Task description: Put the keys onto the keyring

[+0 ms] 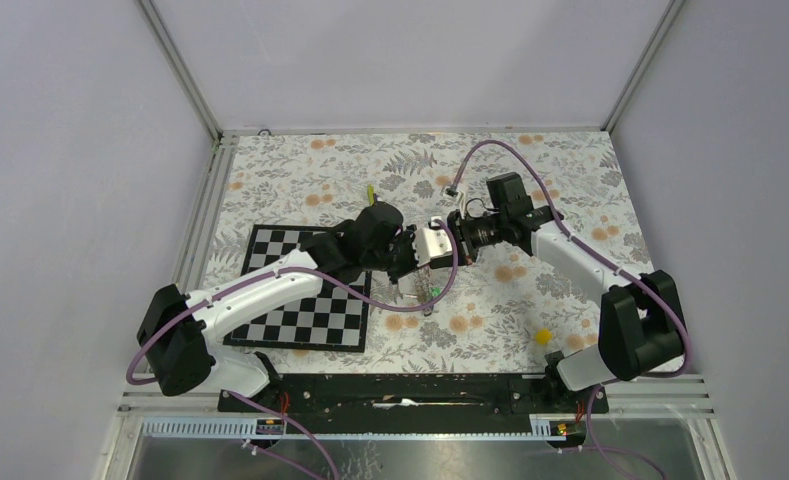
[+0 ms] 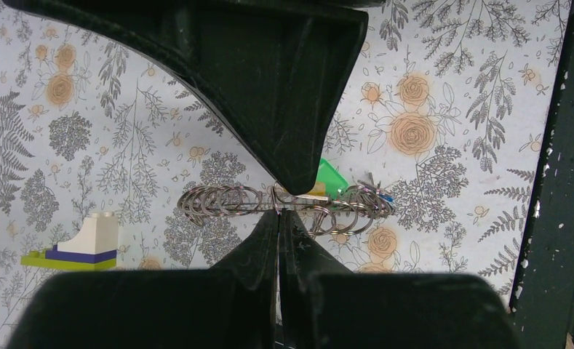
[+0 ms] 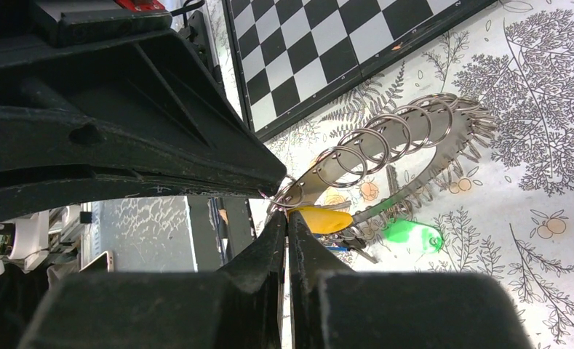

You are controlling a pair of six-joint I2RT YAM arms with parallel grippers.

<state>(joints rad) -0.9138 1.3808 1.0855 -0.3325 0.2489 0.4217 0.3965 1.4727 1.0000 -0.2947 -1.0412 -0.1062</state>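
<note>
Both hands are meeting over the middle of the desk, and the keyring is being held between them. The left hand is pinching it tight about midway along, closed right down onto the wire. The right hand is nipping one end just as closely. Seen from the left wrist, the ring's long axis is running crosswise to that hand, with coils spreading out to either side. The keys are clustering at the right hand's end (a yellow head just beside the pinch, a green head a little beyond). That is making the right arm the nearer one for any threading. Whether those keys are already riding on the wire or only dangling against it is hard to tell, since the loops are crowding the view.
</note>
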